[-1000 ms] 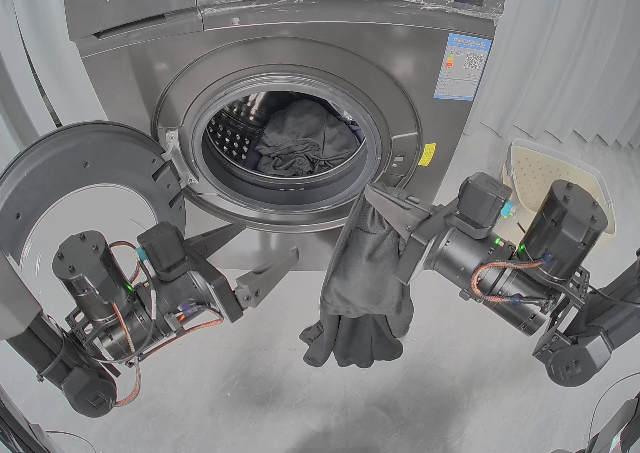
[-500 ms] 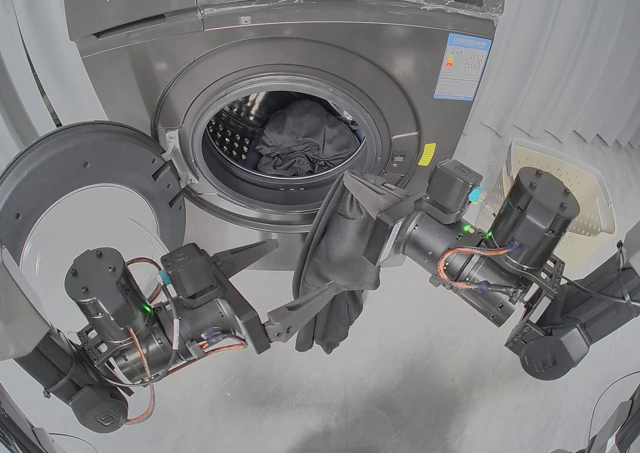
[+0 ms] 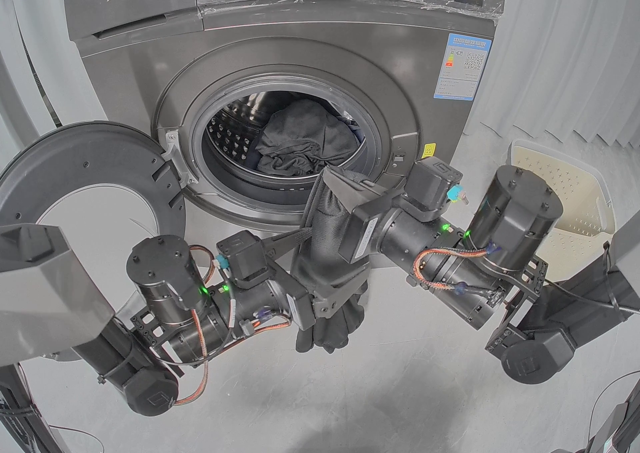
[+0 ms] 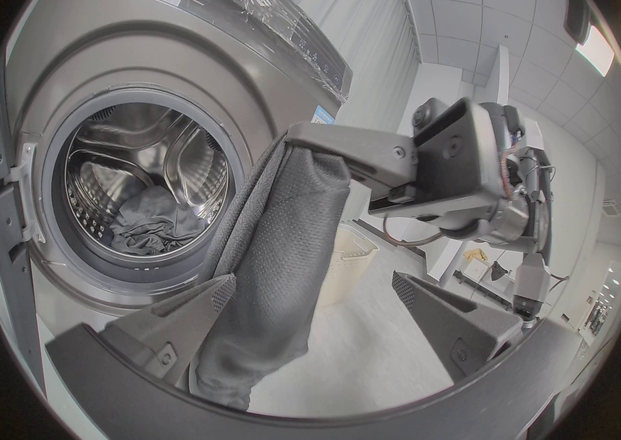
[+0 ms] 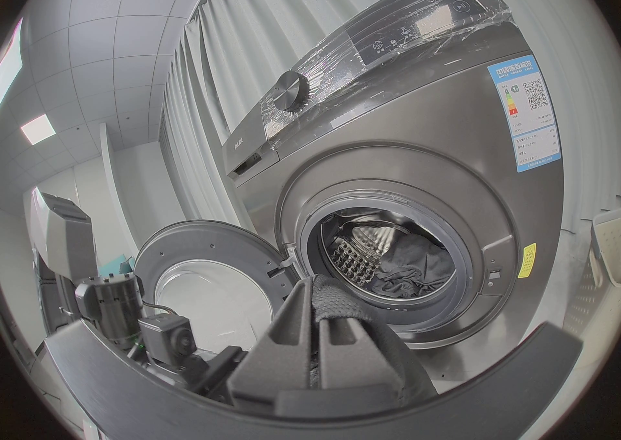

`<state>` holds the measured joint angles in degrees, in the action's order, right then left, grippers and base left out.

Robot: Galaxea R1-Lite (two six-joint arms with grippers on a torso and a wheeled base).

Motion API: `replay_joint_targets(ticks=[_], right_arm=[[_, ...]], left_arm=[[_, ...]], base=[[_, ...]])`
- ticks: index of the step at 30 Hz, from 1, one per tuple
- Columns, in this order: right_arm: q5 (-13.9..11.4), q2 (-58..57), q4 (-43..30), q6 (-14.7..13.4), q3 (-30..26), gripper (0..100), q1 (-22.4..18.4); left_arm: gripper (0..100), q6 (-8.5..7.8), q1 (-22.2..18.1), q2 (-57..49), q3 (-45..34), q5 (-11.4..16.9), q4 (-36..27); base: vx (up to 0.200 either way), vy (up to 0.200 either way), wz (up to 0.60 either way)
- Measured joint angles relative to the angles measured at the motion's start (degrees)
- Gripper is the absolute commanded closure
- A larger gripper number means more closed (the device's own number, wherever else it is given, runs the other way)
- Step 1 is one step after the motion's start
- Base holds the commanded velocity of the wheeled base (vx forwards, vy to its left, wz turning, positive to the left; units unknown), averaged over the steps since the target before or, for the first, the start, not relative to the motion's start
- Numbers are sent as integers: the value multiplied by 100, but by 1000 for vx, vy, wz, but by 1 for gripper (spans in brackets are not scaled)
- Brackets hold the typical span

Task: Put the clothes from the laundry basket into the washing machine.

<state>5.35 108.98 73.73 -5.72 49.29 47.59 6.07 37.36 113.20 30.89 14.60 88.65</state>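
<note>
A dark grey garment [image 3: 327,241] hangs just below and in front of the washing machine's [image 3: 280,41] open drum [image 3: 230,131]. My right gripper [image 3: 331,176] is shut on its top edge, close to the lower right of the drum rim. My left gripper [image 3: 337,260] stands open, one finger on each side of the hanging cloth, lower down. In the left wrist view the garment [image 4: 278,253] lies against one finger [image 4: 187,315], with the other finger [image 4: 453,325] well apart. More dark clothes [image 3: 303,138] lie inside the drum. The cream laundry basket [image 3: 587,201] stands at the right.
The round door [image 3: 80,174] is swung open to the left of the drum, behind my left arm. Grey curtains [image 3: 573,41] hang behind and to the right of the machine. Bare grey floor [image 3: 400,394] lies in front.
My right gripper has carried the garment left toward the drum opening. My left arm has moved right, and its open fingers now stand around the hanging cloth.
</note>
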Motion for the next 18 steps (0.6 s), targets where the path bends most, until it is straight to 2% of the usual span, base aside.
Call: replay_joint_targets(ticks=[5, 8, 9, 18], right_arm=[[1, 6, 4, 0, -1, 100, 9], [0, 0, 4, 0, -17, 100, 9], [-2, -2, 9, 0, -21, 100, 9], [-7, -2, 23, 0, -32, 100, 11]], left_arm=[[0, -6, -16, 290, 383, -260, 2], [0, -83, -22, 406, 483, -301, 2], [100, -104, -24, 435, 500, -306, 2], [100, -145, -182, 551, 557, -325, 4]], base=[[0, 0, 0], [0, 0, 0], [0, 0, 0], [0, 0, 0]])
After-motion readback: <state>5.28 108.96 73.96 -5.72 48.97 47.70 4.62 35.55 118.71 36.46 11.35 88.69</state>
